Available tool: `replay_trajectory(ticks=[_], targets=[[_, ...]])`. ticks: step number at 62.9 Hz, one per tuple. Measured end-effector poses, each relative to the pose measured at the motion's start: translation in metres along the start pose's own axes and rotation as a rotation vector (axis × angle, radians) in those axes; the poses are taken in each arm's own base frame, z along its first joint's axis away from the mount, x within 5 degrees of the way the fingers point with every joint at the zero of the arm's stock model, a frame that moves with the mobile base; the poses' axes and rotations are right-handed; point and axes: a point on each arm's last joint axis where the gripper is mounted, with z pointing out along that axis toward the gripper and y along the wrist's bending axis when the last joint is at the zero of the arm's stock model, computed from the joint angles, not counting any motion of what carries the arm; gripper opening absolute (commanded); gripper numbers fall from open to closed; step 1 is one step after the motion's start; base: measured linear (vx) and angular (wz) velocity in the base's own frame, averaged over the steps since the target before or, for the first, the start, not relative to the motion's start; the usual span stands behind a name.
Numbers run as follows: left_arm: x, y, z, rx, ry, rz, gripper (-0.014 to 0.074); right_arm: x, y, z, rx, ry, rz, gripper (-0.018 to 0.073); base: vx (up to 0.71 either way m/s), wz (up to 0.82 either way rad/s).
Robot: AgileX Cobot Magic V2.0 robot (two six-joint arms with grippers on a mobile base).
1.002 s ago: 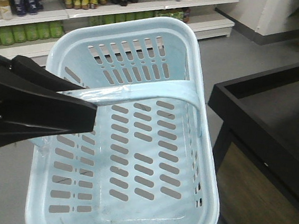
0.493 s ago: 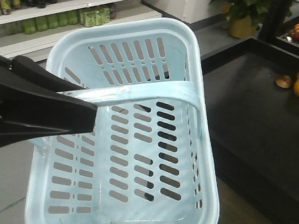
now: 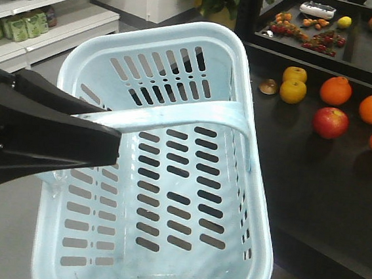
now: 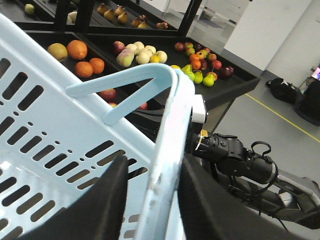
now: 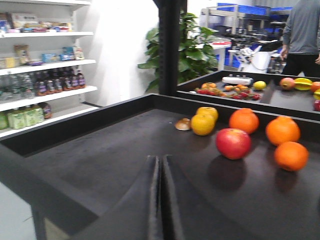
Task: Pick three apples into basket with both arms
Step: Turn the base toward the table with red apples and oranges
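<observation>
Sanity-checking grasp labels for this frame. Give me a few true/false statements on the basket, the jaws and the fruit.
1. The pale blue slotted plastic basket is empty. True.
2. The left gripper has its jaws shut on the basket's band handle. True.
3. The right gripper holds the red apple. False: its jaws are shut on nothing, and the apple lies on the black display table.
4. The round oranges are in the basket. False: they lie on the table.

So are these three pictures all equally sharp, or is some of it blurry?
Front view: sharp and evenly lit, a pale sheen on the handle of the basket. Left wrist view: the fingers of the left gripper are dark, out-of-focus masses near the lens. Right wrist view: soft all over, the right gripper blurred in front.
</observation>
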Motion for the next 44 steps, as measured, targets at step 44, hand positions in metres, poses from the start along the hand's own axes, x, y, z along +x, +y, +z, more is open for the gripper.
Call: replay_trajectory(ticks=[44], targets=[[0.0,0.0,0.0,0.0,0.0,0.0,-0.0006,0.0,0.0,0.0,0.0,0.0,0.0,-0.0005,0.08,-0.31]])
